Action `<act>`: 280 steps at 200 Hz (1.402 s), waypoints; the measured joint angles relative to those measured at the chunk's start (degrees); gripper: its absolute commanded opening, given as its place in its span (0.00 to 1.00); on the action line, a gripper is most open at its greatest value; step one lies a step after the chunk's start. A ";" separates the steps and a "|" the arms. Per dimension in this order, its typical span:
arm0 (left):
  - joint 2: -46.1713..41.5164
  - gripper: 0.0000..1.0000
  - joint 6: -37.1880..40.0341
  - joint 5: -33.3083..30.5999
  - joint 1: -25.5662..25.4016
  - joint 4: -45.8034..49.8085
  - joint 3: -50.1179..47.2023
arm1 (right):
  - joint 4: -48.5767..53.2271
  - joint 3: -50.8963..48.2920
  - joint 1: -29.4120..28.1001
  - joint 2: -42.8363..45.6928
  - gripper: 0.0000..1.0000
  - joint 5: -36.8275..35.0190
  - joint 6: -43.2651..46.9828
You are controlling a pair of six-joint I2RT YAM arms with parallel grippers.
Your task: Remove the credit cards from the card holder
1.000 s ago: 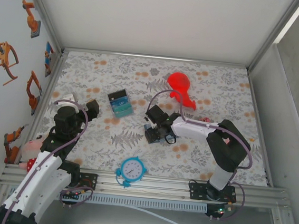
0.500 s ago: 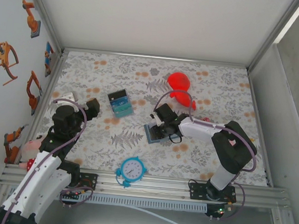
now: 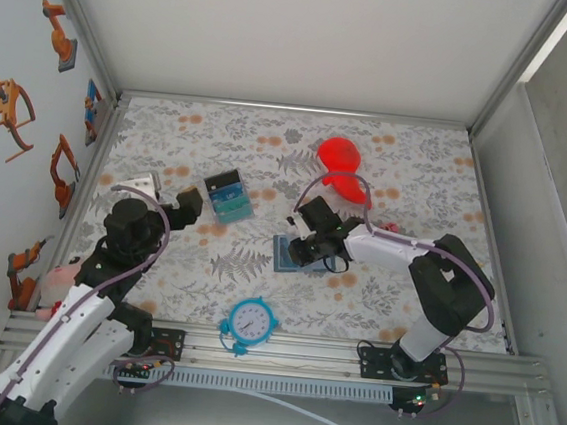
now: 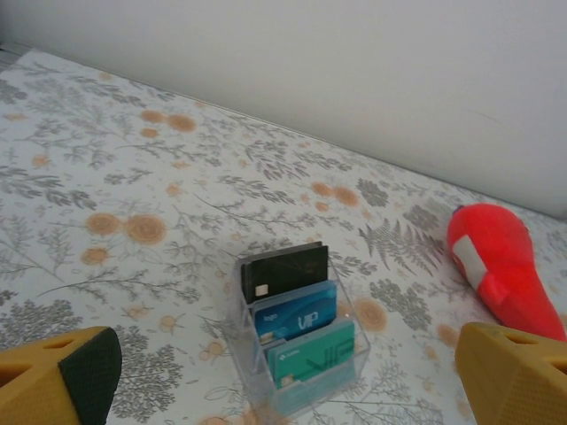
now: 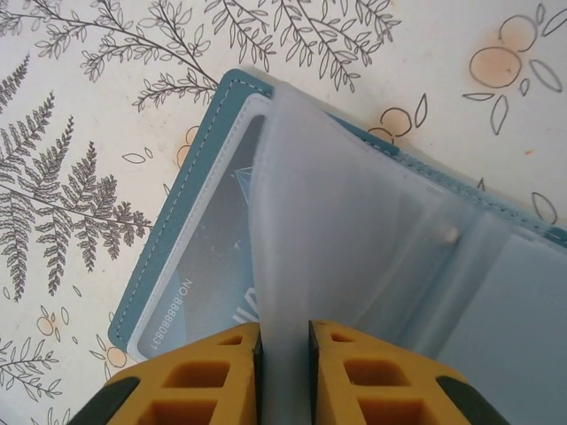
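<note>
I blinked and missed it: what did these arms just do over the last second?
The right gripper slid slightly rightward over the card holder and closed on the holder's clear sleeve. The left gripper, wide open, nudged slightly toward the clear card stand. That stand, the blue clock and the red object stayed put.

Bright, even, diffuse light washes the floral surface (image 3: 268, 161), and soft, faint shadows sit close under the arms. In the left wrist view the near yellow fingertips (image 4: 44, 390) look fairly crisp. The right wrist view is sharp, and its frosted plastic sleeve (image 5: 354, 230) looks milky.
</note>
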State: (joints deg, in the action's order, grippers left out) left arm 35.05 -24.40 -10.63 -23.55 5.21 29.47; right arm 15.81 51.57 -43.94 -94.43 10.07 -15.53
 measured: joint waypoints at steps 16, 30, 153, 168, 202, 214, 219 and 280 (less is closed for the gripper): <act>1.70 0.97 0.76 -0.24 -1.88 -0.63 0.96 | 0.09 0.00 0.28 0.39 0.23 -0.28 -0.07; 3.34 0.97 1.33 -0.48 -3.19 -1.55 1.60 | 0.42 0.00 0.37 0.61 0.24 -0.79 -0.07; 17.18 0.97 9.07 -4.90 -14.16 -5.03 6.95 | 1.46 -4.83 4.63 5.79 0.29 -5.01 -1.84; 18.86 0.97 10.21 -5.09 -15.39 -5.25 7.43 | 1.42 -5.25 5.38 5.81 0.29 -4.98 -1.84; 22.45 0.97 12.13 -5.60 -17.46 -5.42 8.52 | 1.40 -5.51 7.69 5.84 0.30 -4.72 -1.60; 23.58 0.97 12.59 -5.99 -18.14 -5.49 8.87 | 1.42 -5.51 8.37 5.88 0.31 -4.72 -1.53; 24.02 0.97 12.76 -6.12 -18.36 -5.55 8.98 | 1.42 -5.51 8.57 5.90 0.32 -4.72 -1.55; 28.26 0.97 15.21 -8.13 -21.53 -5.92 9.20 | 2.84 -5.57 9.31 11.89 0.34 -5.73 -1.33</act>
State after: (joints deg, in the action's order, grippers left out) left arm 63.31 -9.19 -18.76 -45.08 -0.71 38.68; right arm 18.65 46.00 -34.63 -82.54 4.34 -16.86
